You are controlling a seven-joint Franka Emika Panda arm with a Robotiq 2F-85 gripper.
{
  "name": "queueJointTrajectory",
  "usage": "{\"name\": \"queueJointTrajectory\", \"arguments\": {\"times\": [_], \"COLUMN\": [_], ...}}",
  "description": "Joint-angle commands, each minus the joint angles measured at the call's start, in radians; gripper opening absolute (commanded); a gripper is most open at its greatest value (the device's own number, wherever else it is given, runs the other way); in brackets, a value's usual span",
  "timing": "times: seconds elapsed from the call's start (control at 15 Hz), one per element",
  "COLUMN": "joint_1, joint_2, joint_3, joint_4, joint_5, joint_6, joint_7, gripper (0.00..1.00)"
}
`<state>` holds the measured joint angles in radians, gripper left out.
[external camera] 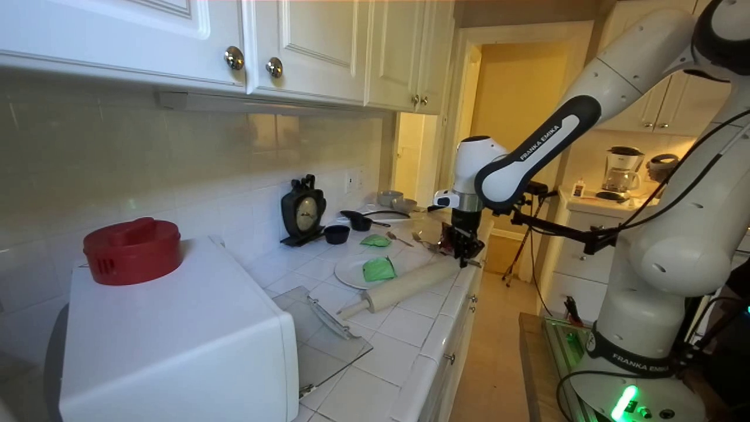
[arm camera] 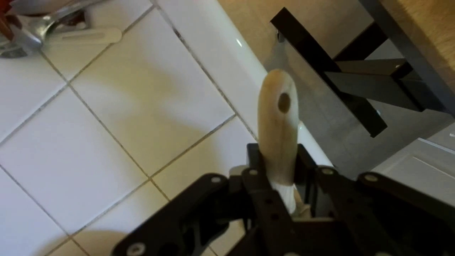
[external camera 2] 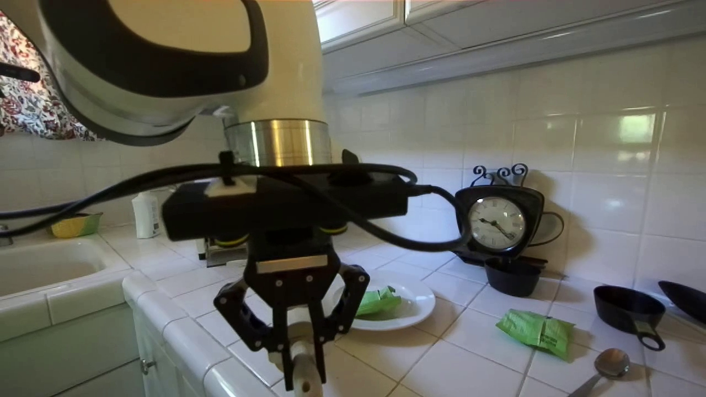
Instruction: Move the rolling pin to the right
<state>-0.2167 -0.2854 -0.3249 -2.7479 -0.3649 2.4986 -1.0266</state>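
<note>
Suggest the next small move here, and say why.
Probably a slight lift before carrying the rolling pin right: the end effector is closed on one handle, and the pin lies close beside the plate, which a sideways drag might bump.

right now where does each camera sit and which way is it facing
An exterior view: sits near the spoon, facing along the counter with the sink in the left background; shows the wrist and gripper close up.
An exterior view: sits by the white appliance, facing along the counter to the doorway; shows most of the arm.
Wrist view: sits on the wrist, facing down at the rolling pin and floor; shows fingers closed on the pin.
Both exterior views share the clock, plate and gripper.
</note>
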Motion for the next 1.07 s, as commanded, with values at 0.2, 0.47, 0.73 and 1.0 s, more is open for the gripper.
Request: {"name": "queueJointTrajectory", "arguments": {"times": [0.2,0.47,0.73,1.0], "joint_1": [-0.010,-0.006,-0.011,-0.027], "joint_2": [0.101,0.149,0.178,0.182], "joint_3": [-0.018,0.012,0.017,-0.010], "joint_4": [-0.001,-0.002,-0.002,-0.001], "joint_5": [0.019,0.018,0.032,0.100], "joint_6": [0.086,0.148,0.176,0.206], "joint_7": [-0.058,-0.023,-0.038,-0.058], "gripper": [0.06,0.06,0.06,0.06]}}
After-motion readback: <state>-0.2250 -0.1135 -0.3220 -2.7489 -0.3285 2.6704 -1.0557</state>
